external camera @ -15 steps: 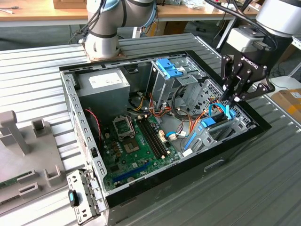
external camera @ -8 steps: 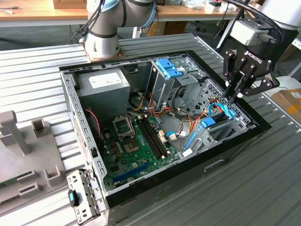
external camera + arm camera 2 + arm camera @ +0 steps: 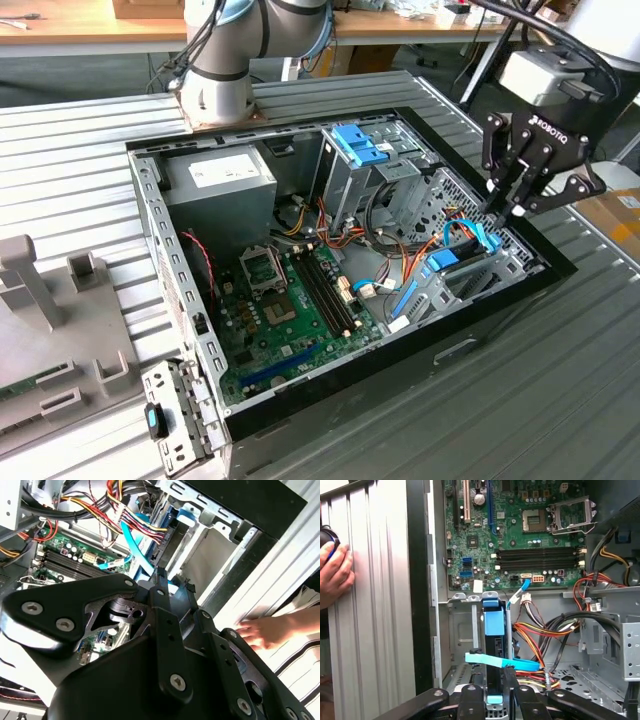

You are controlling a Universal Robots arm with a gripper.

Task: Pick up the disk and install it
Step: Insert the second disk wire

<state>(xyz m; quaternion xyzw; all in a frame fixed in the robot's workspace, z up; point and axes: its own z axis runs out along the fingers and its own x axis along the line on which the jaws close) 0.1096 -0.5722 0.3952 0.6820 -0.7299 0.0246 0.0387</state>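
Fingers (image 3: 517, 210) above the disk (image 3: 491, 630)

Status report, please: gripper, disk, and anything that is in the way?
Gripper low over the drive bay, part open above the disk. Disk on edge, partly down in the bay. Blue cable lies across it; a hand rests beside the case.

One open computer case (image 3: 190, 330) lies on the table. Inside it: one motherboard (image 3: 285, 310), one power-supply box (image 3: 220, 180), one disk (image 3: 491, 630). One arm with one gripper (image 3: 515, 205) hangs above. One person's hand (image 3: 265, 632) rests beside it.
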